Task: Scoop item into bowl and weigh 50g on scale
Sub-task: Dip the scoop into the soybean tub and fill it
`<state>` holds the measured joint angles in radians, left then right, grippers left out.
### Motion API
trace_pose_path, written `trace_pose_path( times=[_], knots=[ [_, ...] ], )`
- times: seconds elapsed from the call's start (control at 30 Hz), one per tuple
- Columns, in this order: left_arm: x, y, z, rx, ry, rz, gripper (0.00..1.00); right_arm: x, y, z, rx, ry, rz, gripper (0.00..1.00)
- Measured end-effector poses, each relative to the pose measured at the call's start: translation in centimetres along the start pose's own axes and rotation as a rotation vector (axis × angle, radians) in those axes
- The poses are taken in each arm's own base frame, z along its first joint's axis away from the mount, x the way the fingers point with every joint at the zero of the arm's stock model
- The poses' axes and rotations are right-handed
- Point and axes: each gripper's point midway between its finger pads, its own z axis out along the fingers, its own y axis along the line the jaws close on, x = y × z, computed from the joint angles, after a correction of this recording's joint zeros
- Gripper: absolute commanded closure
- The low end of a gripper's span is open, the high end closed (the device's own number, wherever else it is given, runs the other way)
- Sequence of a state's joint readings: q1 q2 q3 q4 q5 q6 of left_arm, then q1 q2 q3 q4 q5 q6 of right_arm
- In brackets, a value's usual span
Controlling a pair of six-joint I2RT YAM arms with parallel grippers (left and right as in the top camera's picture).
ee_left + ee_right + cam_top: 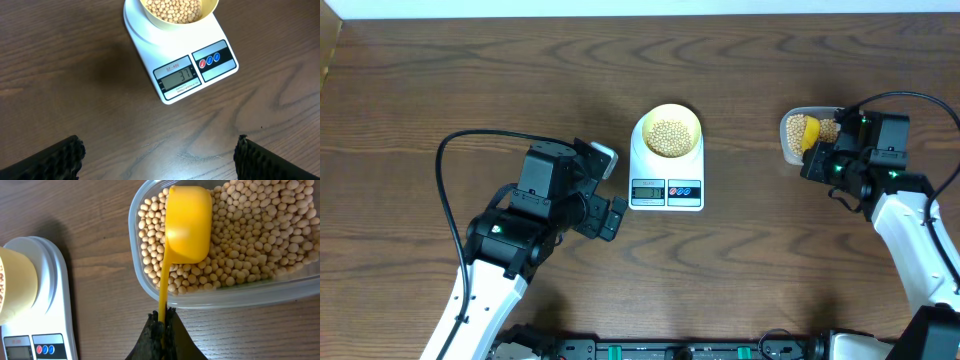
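Many soybeans point(667, 136) sit in the pale yellow bowl point(642, 128) on the scale point(666, 170). My right gripper point(163, 325) pinches the yellow scoop point(187, 225) by its thin handle in the tub point(225, 298); I judge a heaped load could overshoot or spill. My left gripper point(159, 156) stands spread.

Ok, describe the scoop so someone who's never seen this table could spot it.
Find the white scale at centre, then the clear tub of beans to its right. The scoop sits in that tub, its thin handle pinched by the right hand: bright yellow, unlike the pale yellow bowl on the scale.
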<state>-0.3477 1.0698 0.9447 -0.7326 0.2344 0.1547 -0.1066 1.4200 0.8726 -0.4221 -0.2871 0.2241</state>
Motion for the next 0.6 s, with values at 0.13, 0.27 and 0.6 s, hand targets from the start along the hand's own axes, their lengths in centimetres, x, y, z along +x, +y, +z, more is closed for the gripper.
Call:
trace_pose_path(
  times=[0.13,0.27,0.6],
  knots=[
    [0.0,0.0,0.0,0.0,0.0,0.0,0.02,0.0,0.1,0.0,-0.007,0.001,0.013,0.99],
    [0.0,0.0,0.0,0.0,0.0,0.0,0.02,-0.4,-0.3,-0.6,-0.012,-0.014,0.078,0.99],
    [0.0,0.0,0.0,0.0,0.0,0.0,0.02,-0.8,-1.2,-2.2,-0.125,-0.008,0.255,0.99]
  ],
)
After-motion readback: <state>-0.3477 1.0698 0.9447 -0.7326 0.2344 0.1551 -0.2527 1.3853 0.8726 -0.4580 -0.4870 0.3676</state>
